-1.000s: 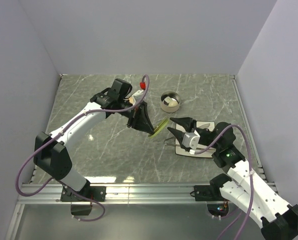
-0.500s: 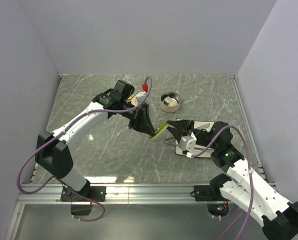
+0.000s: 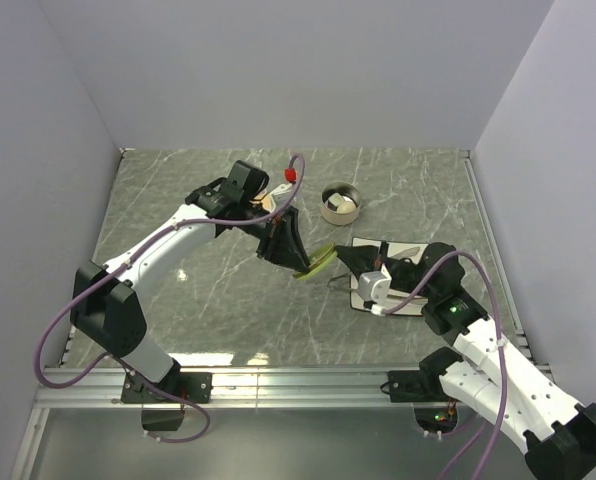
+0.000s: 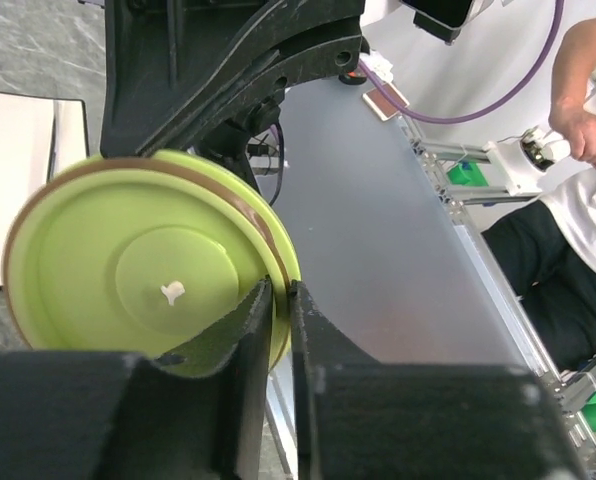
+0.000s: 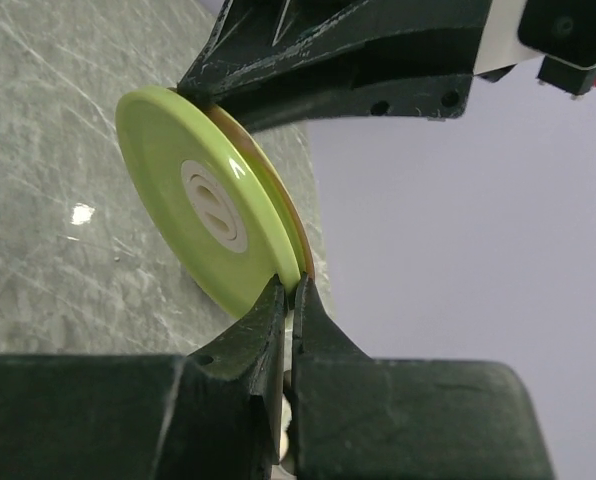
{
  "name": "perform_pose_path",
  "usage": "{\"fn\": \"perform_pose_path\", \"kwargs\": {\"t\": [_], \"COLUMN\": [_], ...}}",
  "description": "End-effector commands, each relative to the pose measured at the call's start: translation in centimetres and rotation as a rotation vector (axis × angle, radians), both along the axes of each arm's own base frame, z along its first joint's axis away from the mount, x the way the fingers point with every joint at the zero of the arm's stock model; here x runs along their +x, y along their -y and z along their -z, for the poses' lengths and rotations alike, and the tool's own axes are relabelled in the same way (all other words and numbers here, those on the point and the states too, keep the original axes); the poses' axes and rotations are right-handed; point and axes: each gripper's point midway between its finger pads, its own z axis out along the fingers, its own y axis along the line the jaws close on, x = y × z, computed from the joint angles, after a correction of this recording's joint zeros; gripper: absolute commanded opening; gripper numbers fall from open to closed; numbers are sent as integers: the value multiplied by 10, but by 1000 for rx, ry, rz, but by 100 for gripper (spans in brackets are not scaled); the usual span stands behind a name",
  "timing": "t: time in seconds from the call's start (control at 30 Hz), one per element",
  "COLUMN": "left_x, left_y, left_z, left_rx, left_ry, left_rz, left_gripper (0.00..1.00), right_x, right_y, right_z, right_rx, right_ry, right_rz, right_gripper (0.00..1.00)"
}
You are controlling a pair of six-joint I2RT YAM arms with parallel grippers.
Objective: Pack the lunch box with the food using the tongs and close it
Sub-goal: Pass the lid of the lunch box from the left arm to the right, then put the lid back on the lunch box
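A round green lid (image 3: 319, 261) with a brown rim hangs tilted above the table's middle, held between both arms. My left gripper (image 3: 301, 264) pinches its rim from the left, and the left wrist view shows its jaws (image 4: 281, 286) closed on the lid's (image 4: 128, 280) edge. My right gripper (image 3: 339, 253) is shut on the opposite rim. In the right wrist view its fingers (image 5: 289, 283) clamp the lid (image 5: 193, 205). The lunch box (image 3: 340, 203), a round open tin, stands behind the lid. The tongs are partly hidden by the arms, and the food shows white in the tin.
A white board (image 3: 406, 303) lies under my right arm, and its edge (image 4: 18, 180) shows in the left wrist view. The metal rail (image 3: 298, 380) runs along the near edge. A person (image 4: 578, 200) stands beyond the rail.
My right gripper shut on the lid's rim. The left arm kept the lid almost still, lowering it slightly.
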Motion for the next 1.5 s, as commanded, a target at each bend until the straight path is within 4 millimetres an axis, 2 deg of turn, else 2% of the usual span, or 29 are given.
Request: {"fn": "perform_pose_path", "kwargs": {"t": [0.0,0.17,0.27,0.3,0.37,0.4,0.43,0.47,0.5,0.53,0.57,0.6,0.63,0.67,0.7,0.73,0.77,0.8,0.83,0.87,0.9,0.93,0.97,1.0,1.03,1.07,1.13,1.17,1.47], "left_x": [6,26,46,51,75,81,90,97,99,100,100,100,98,97,96,94,94,97,97,97,98,101,102,103,105,107,106,106,103], "left_y": [4,-3,-11,-15,-27,-32,-40,-44,-46,-49,-51,-51,-53,-53,-54,-55,-55,-56,-57,-58,-59,-61,-62,-63,-66,-67,-70,-71,-76], "left_z": [-17,-15,-23,-26,-38,-43,-41,-52,-54,-58,-58,-58,-60,-60,-59,-60,-59,-57,-57,-56,-56,-57,-59,-59,-60,-61,-61,-60,-53], "left_rx": [-47,-11,-13,-5,-33,-36,-32,-50,-47,-47,-36,-33,-33,-30,-23,-21,-16,-1,6,13,15,14,15,15,18,21,22,24,27], "left_ry": [109,153,206,194,272,270,277,330,343,365,373,373,374,360,356,354,348,328,318,316,321,336,296,294,297,287,290,295,287], "left_rz": [-10,-105,-204,-243,-366,-412,-463,-518,-537,-558,-572,-581,-591,-594,-598,-599,-607,-632,-641,-648,-662,-696,-725,-735,-757,-777,-781,-786,-794], "left_gripper": [24,43,50,52,55,57,60,63,63,64,64,64,65,65,66,67,70,72,75,77,85,99,99,99,99,99,99,99,99], "right_x": [0,18,32,38,52,62,74,87,95,107,123,126,137,151,159,165,177,187,192,201,212,218,226,233,236,241,248,252,265], "right_y": [-2,-1,5,6,15,17,27,30,35,43,45,49,51,56,58,58,64,68,69,70,78,80,82,88,88,89,94,95,100], "right_z": [-26,-23,-25,-20,-19,-10,-14,-3,5,-3,11,26,14,32,25,28,40,33,35,47,40,42,57,51,54,66,68,78,113], "right_rx": [42,49,75,71,88,83,99,115,115,147,140,122,151,150,170,202,219,251,286,296,332,373,380,413,453,463,512,518,551], "right_ry": [35,-105,-187,-220,-292,-346,-369,-470,-541,-590,-661,-755,-802,-888,-927,-1006,-1076,-1103,-1176,-1244,-1266,-1333,-1400,-1442,-1512,-1566,-1647,-1685,-1828], "right_rz": [2,69,126,142,192,217,261,296,325,363,402,436,462,510,529,554,590,621,644,667,712,747,781,805,826,845,873,894,1002], "right_gripper": [0,0,0,0,0,0,0,0,0,0,0,0,0,0,0,0,0,0,0,0,0,0,0,0,0,0,0,0,0]}}
